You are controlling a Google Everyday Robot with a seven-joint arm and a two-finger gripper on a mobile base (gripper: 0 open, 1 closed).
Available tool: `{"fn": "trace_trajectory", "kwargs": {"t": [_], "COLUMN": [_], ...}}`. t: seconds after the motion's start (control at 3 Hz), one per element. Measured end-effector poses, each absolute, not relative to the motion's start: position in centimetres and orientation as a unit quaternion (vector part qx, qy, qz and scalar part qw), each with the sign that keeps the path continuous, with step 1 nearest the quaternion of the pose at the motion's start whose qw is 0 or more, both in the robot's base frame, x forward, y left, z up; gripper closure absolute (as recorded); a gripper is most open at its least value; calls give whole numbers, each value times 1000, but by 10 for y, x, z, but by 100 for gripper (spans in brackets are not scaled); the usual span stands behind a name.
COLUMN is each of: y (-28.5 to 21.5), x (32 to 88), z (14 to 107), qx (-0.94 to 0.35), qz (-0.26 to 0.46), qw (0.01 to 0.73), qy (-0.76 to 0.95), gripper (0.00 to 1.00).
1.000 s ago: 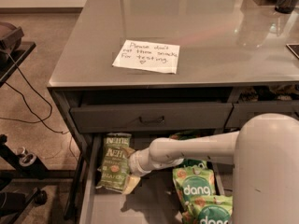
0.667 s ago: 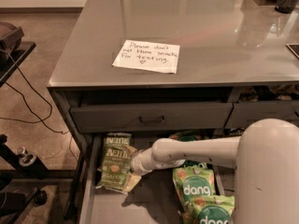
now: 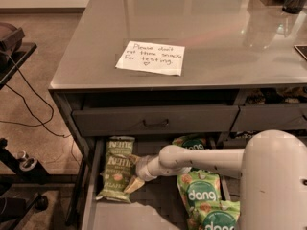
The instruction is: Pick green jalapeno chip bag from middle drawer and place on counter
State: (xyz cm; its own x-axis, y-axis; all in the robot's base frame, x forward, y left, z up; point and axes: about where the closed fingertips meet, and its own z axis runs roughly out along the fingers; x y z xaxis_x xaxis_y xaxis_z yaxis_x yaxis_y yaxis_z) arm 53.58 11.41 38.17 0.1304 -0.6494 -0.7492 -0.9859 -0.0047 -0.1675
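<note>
In the lower left of the frame the bag (image 3: 115, 174) lies along the left wall of the drawer (image 3: 120, 217), the spread end effector (image 3: 132, 172) at its right edge, bare floor below both.

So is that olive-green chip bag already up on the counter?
No, the green jalapeno chip bag lies in the open middle drawer, below the counter, with the gripper at its edge.
</note>
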Motion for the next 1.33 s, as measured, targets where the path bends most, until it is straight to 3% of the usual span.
{"fn": "trace_trajectory", "kwargs": {"t": [1.0,1.33], "y": [125,125], "x": [531,516], "z": [372,395], "qx": [-656,-668], "qz": [267,264], "qw": [338,337], "qy": [619,609], "gripper": [89,100]}}
